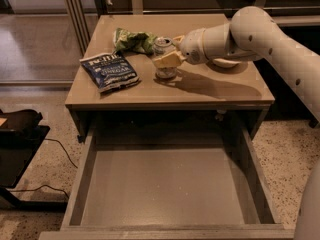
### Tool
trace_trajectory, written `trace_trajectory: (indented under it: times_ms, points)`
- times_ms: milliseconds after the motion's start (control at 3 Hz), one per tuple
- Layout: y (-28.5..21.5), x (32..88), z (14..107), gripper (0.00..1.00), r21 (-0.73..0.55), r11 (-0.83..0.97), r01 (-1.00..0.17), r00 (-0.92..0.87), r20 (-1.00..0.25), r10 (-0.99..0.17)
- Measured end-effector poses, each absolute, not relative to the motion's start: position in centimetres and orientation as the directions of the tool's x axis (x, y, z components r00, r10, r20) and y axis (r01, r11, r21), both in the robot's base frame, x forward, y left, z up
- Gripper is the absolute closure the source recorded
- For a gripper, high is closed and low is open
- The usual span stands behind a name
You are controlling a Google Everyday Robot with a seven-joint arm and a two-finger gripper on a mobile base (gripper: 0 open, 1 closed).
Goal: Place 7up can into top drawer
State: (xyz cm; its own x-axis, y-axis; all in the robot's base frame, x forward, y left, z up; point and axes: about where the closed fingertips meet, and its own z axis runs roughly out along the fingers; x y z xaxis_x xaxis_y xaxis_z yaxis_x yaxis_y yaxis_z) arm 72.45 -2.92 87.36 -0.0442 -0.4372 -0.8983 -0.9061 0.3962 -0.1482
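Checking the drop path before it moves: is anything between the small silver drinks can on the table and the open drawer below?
Nothing visible. The small silver 7up can stands on the table, the cream gripper at it; the wide grey top drawer is open below, floor bare.
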Motion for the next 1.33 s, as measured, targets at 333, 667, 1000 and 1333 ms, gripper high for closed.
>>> trace_trajectory:
  times_ms: [333, 667, 1000, 1333]
  points:
    - [-2.9, 71.3, 88.7, 1.0, -0.158, 0.361, -0.919, -0.028, -0.888, -0.46]
    - [-4.1, 68.6, 90.8, 1.0, -0.163, 0.362, -0.918, -0.013, -0.898, -0.439]
    - [-6.6, 64.8, 92.5, 1.0, -0.157, 0.405, -0.901, -0.011, -0.924, -0.383]
    - [-9.4, 60.2, 93.3, 1.0, -0.158, 0.449, -0.88, -0.012, -0.936, -0.352]
